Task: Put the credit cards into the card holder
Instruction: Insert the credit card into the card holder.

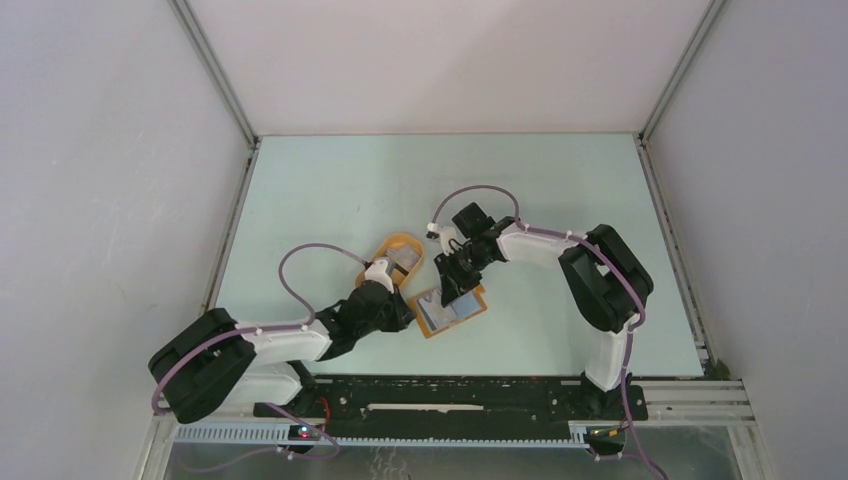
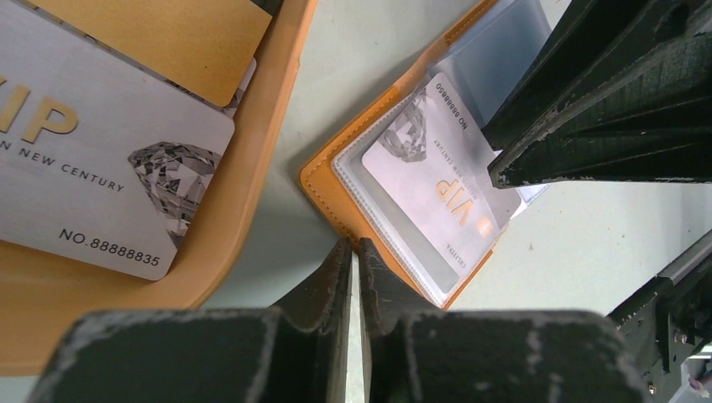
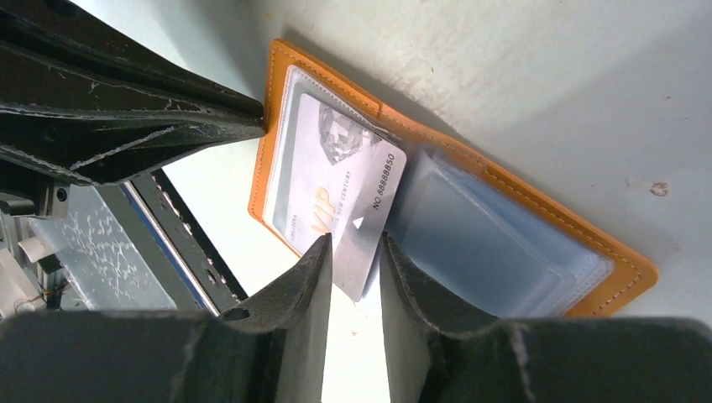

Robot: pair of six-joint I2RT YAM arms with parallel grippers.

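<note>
top: one wallet (image 1: 452, 312) lies open on the tabletop (image 1: 350, 190), one tray (image 1: 400, 236) just beside it.
left wrist: left gripper (image 2: 353, 245) jaws closed, tips at wallet edge. tray holds silver cards (image 2: 92, 168) and one tan card (image 2: 168, 34).
right wrist: right gripper (image 3: 355, 243) jaws parted around a card (image 3: 336, 180), half in its sleeve. next, likely: push it home.
</note>
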